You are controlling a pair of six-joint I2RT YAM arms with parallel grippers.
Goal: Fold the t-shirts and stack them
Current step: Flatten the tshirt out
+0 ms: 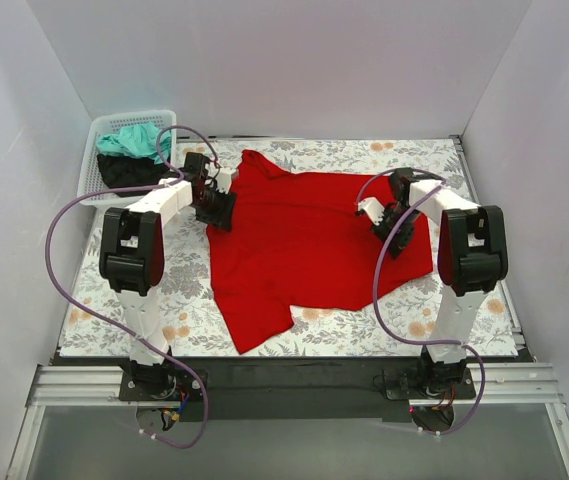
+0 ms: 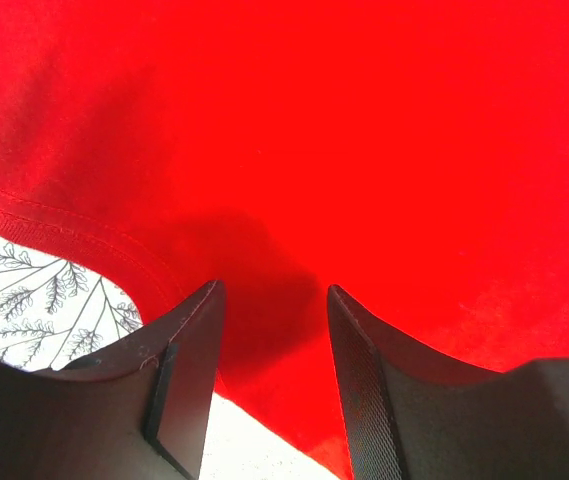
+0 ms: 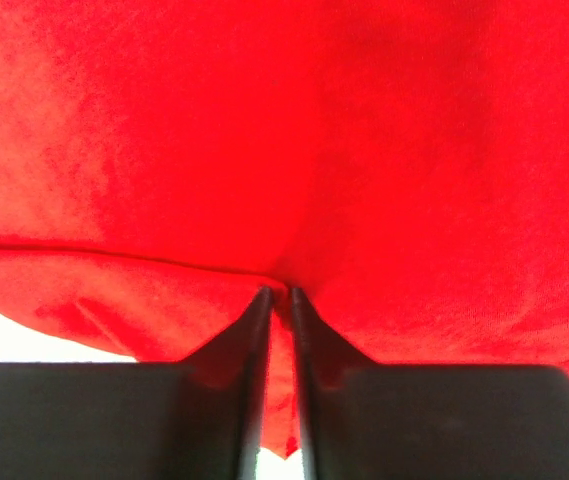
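Observation:
A bright red t-shirt lies spread on the floral table cover. My left gripper hovers at the shirt's left edge; in its wrist view the jaws stand open over the red cloth, empty. My right gripper is on the shirt's right side; its wrist view shows the jaws shut on a pinched fold of the red shirt. A teal t-shirt and a black t-shirt lie in the basket at the back left.
A white lattice basket stands at the back left corner. The floral table cover shows around the shirt. White walls enclose the table on three sides.

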